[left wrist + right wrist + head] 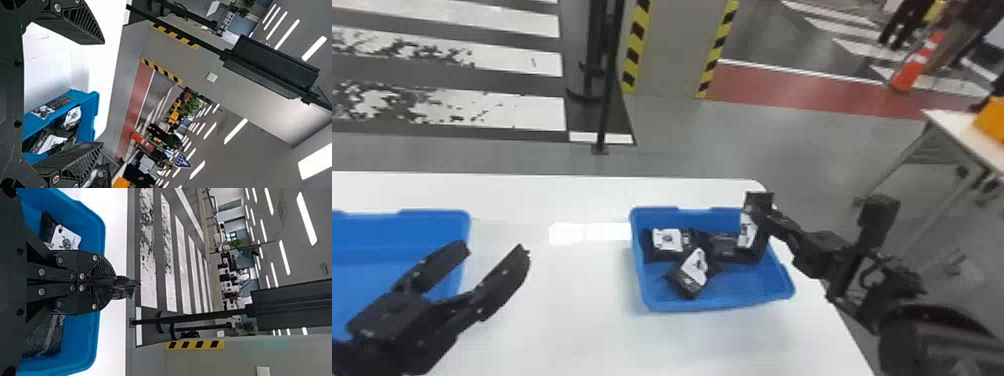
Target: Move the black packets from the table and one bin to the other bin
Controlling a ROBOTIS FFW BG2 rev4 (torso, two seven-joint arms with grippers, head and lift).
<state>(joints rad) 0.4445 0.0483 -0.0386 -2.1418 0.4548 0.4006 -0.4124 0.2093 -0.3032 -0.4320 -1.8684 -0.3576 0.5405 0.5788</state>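
- L claw (494, 248) by L bin (432, 235): wide open, nothing held
- R bin (717, 304): pkts (669, 241) inside
- held pkt (748, 230): approx. upright, over R bin's far R corner
- R claw (770, 216): closed on it, nearer arm (dest. bin unclear)

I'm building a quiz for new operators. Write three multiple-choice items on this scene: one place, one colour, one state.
1. At which open plastic bin does the right gripper hold a black packet? A) left B) right C) neither
2. What colour are the bins? A) red B) green C) blue
3. How is the left gripper? A) open B) shut C) gripping a packet

1 B: the packet hangs at the right bin.
2 C: left bin and right bin show blue walls.
3 A: its fingers stand apart.
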